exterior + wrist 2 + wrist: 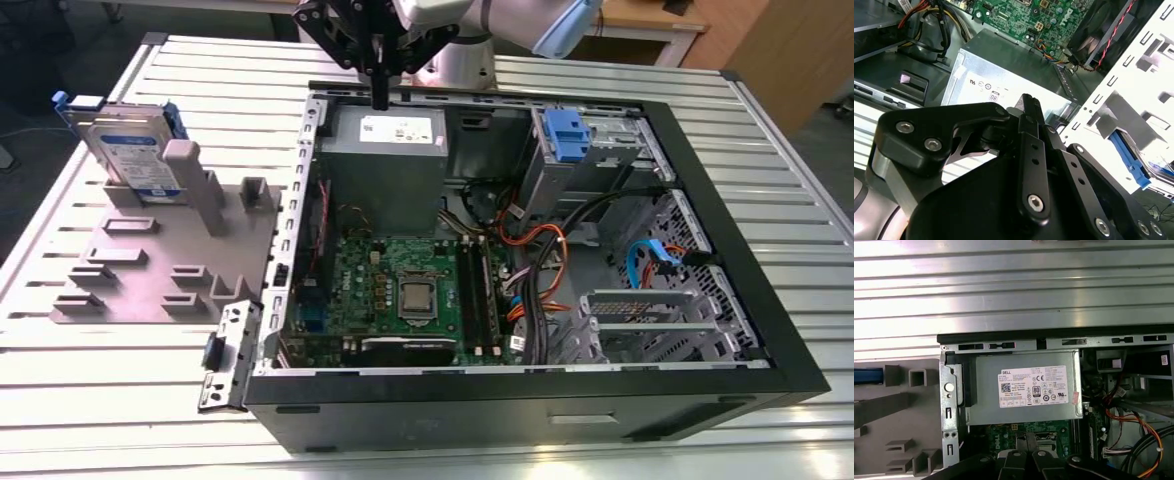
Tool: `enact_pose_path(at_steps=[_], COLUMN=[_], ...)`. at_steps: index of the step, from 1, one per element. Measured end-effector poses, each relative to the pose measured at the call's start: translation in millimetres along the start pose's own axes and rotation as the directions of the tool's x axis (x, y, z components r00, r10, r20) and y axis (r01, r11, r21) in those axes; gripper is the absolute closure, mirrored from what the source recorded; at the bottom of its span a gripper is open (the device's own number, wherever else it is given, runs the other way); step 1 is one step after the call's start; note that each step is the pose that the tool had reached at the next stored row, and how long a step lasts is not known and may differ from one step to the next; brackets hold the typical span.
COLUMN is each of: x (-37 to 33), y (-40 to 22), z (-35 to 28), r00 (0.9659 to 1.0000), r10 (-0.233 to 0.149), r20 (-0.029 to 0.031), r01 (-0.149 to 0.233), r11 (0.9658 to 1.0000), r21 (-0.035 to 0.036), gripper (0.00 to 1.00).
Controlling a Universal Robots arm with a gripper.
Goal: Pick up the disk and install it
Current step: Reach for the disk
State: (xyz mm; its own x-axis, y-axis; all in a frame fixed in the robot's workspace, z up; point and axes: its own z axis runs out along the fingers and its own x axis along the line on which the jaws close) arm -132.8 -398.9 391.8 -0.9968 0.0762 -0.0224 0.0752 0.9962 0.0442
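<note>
In the exterior view the disk (131, 150) stands upright in a slot of the grey fixture (147, 270), on that view's left, outside the computer case. It is silver with a white-and-blue label and blue rails. One blue rail end of the disk (866, 375) shows beside the fixture in the first wrist view. My gripper (380, 100) hangs over the back edge of the open case, above the grey power supply box (384, 150), well away from the disk. Its black fingers (1030, 107) are pressed together and hold nothing.
The open black computer case (694, 200) holds a green motherboard (407, 285), loose cables (547, 250) and a metal drive bay with a blue latch (567, 135) at the back right. The fixture's grey posts (180, 185) stand next to the disk. Everything rests on a ribbed metal table (120, 400).
</note>
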Motion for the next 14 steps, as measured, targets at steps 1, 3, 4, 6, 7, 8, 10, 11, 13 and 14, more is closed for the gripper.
enact_pose_path(at_steps=[1, 3, 4, 6, 7, 8, 10, 11, 13, 14], x=[0.0, 0.4, 0.7, 2.6, 3.0, 3.0, 3.0, 3.0, 3.1, 6.3], y=[0.0, 0.0, 0.0, -0.2, -0.3, -0.3, -0.3, -0.3, -0.3, -0.6], z=[0.0, 0.0, 0.0, 0.0, 1.0, 1.1, 1.2, 1.3, 1.4, 2.9], r00=[1.0000, 1.0000, 1.0000, 1.0000, 1.0000, 1.0000, 1.0000, 1.0000, 1.0000, 0.9999], r10=[0.000, 0.000, 0.000, 0.000, 0.000, 0.000, 0.000, 0.000, 0.000, 0.001], r20=[0.0000, 0.0000, 0.0000, 0.0000, -0.0034, -0.0038, -0.0047, -0.0052, -0.0062, -0.0164], r01=[0.000, 0.000, 0.000, 0.000, 0.000, 0.000, 0.000, 0.000, 0.000, -0.001], r11=[1.0000, 1.0000, 1.0000, 1.0000, 1.0000, 1.0000, 1.0000, 1.0000, 1.0000, 1.0000], r21=[0.0000, 0.0000, 0.0000, 0.0000, 0.0003, 0.0003, 0.0003, 0.0004, 0.0005, 0.0013], gripper=[0.89, 0.89, 0.89, 0.89, 0.89, 0.89, 0.89, 0.89, 0.89, 0.89])
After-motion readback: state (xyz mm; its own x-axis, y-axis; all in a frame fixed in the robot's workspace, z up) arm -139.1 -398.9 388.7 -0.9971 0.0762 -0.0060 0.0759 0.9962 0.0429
